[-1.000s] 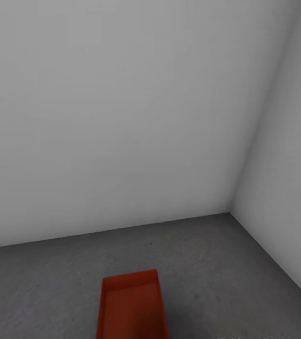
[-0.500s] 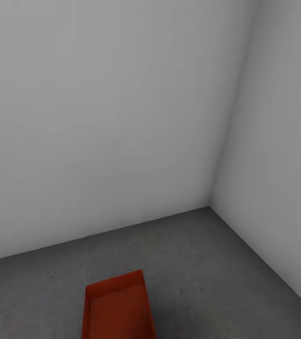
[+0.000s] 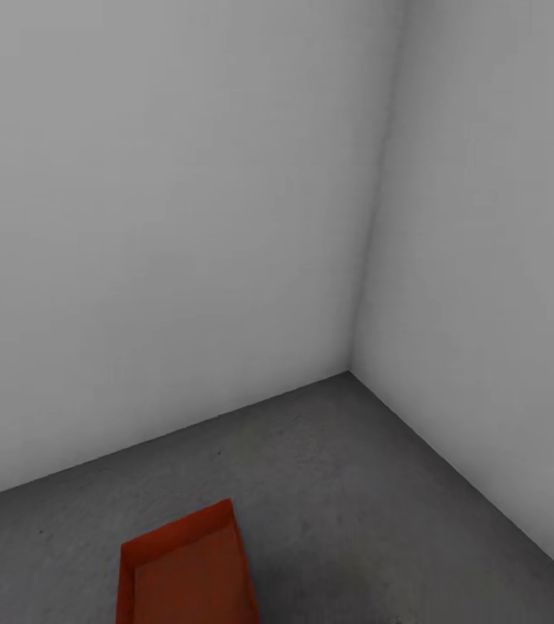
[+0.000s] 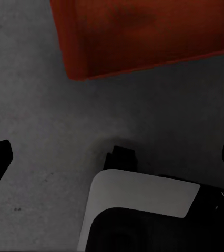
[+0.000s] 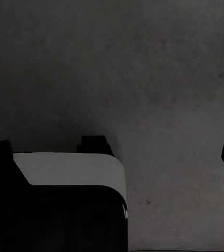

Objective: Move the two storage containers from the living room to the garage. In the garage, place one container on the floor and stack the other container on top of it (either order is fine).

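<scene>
Your head view is evenly and softly lit, with no glare: the white-grey walls (image 3: 164, 217) shade gently darker toward the corner, and the floor (image 3: 355, 485) looks slightly soft and smeared. A faint shadow lies just right of the storage container (image 3: 185, 572). Both wrist views are much dimmer, the right one nearly black at its edges, with the floor's speckle (image 5: 159, 79) barely readable.

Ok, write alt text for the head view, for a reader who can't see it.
An orange-red open-topped storage container sits on a dark grey speckled concrete floor, cut off by the picture's bottom edge at lower left. Beyond it, two plain white-grey walls meet in a bare corner right of centre.
</scene>
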